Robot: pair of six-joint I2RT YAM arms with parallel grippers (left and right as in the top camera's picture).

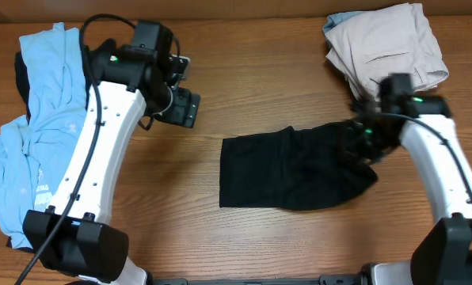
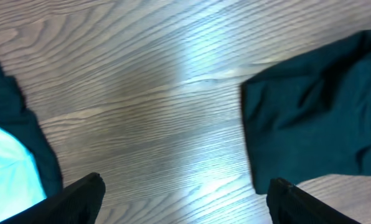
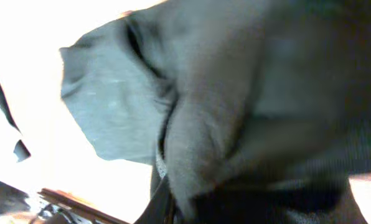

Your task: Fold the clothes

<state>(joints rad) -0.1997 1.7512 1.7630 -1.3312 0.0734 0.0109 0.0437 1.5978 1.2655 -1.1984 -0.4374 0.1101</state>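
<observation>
One limp black T-shirt (image 1: 291, 170) — rumpled, roughly rectangular; right gripper (image 1: 355, 145) at its 3 o'clock edge, grip unclear; left gripper (image 2: 185, 182) spread wide.

This looks like a robot lab or test room. Two white and black robot arms stand at the near edge of a plain wooden bench (image 1: 244, 79), the left arm (image 1: 109, 134) and the right arm (image 1: 435, 162). Black wires (image 1: 81, 162) run along them. Clothes lie on the bench: a blue pile (image 1: 38, 119) at the far left, beige trousers (image 1: 386, 43) at the far right, and a black shirt (image 1: 291, 170) in the middle.
</observation>
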